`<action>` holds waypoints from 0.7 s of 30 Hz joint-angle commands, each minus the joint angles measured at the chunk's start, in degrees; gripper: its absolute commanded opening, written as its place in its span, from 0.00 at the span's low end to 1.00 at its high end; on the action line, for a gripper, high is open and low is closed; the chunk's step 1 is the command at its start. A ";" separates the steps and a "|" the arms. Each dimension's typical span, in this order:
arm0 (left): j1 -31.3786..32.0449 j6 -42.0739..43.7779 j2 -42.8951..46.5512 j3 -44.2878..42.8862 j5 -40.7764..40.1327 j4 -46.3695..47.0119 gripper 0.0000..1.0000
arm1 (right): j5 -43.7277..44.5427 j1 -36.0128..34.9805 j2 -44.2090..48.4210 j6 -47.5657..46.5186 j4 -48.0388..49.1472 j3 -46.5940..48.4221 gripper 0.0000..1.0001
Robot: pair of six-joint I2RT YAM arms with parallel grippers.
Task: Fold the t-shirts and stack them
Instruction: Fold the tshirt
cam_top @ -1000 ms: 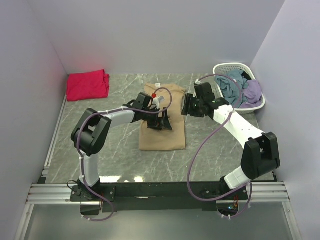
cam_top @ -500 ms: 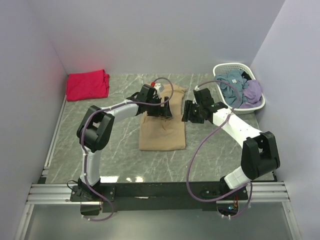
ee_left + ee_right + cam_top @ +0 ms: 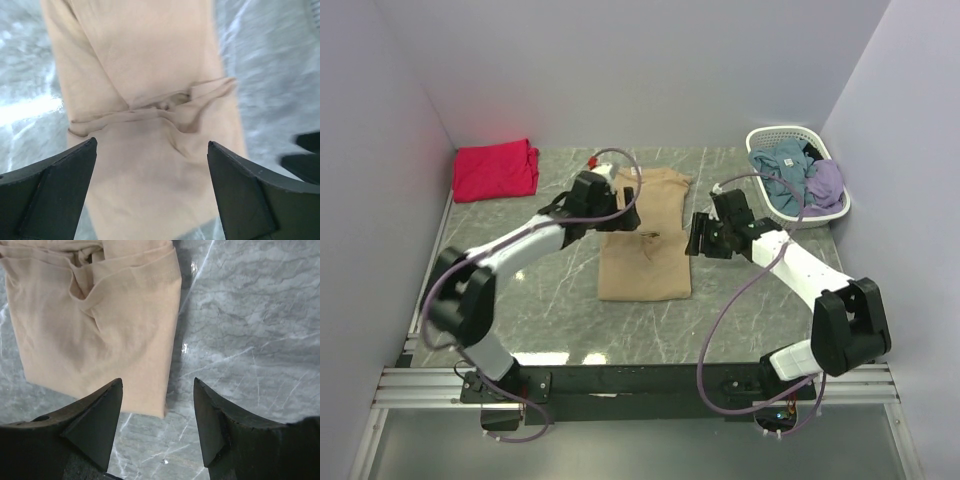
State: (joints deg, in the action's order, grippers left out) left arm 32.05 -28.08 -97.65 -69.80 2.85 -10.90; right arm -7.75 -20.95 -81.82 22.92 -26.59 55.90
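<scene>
The tan t-shirt lies partly folded in a long strip on the marble table's middle. It fills the left wrist view, with a bunched fold across it, and shows in the right wrist view. The red-pink t-shirt lies folded at the back left corner. My left gripper is open and empty, above the tan shirt's upper left part. My right gripper is open and empty, just beside the shirt's right edge.
A white lattice basket with blue and purple clothes stands at the back right. Walls close the table on three sides. The grey marble tabletop lies bare around the shirt.
My left gripper has pulled back from the shirt's middle toward the upper left, and its arm has swung left. My right gripper has shifted slightly down along the shirt's right edge.
</scene>
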 commanded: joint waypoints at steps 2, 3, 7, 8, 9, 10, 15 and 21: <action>0.38 -4.17 11.24 13.09 -2.68 5.35 0.98 | -0.25 0.56 5.09 -0.33 2.33 -4.65 0.67; 0.38 -4.96 12.21 17.46 -2.68 6.05 0.98 | -0.08 0.56 5.61 -0.24 2.42 -5.79 0.68; 0.38 -9.01 18.09 27.77 -2.68 12.63 0.98 | 1.25 0.74 8.42 0.72 3.56 -9.66 0.72; 0.47 -10.32 19.06 29.70 -2.68 13.61 0.98 | 0.81 1.08 8.69 1.25 4.34 -10.54 0.72; 0.47 -11.12 20.03 32.85 -2.68 14.32 0.98 | 0.37 1.09 8.70 1.34 5.14 -12.20 0.72; 0.38 -11.73 21.69 34.28 -2.68 14.85 0.98 | -0.24 1.09 8.61 1.69 5.84 -13.09 0.72; 0.47 -13.58 26.36 41.92 -2.68 18.10 0.99 | -4.27 1.17 7.91 3.54 10.67 -17.57 0.72; 0.38 -14.38 31.55 47.64 -2.68 19.07 0.99 | -8.86 1.26 5.89 4.59 15.69 -20.48 0.70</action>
State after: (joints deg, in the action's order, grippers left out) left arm 32.32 -40.93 -68.47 -25.02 0.93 4.49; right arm -12.93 -20.14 -74.94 26.24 -17.06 36.18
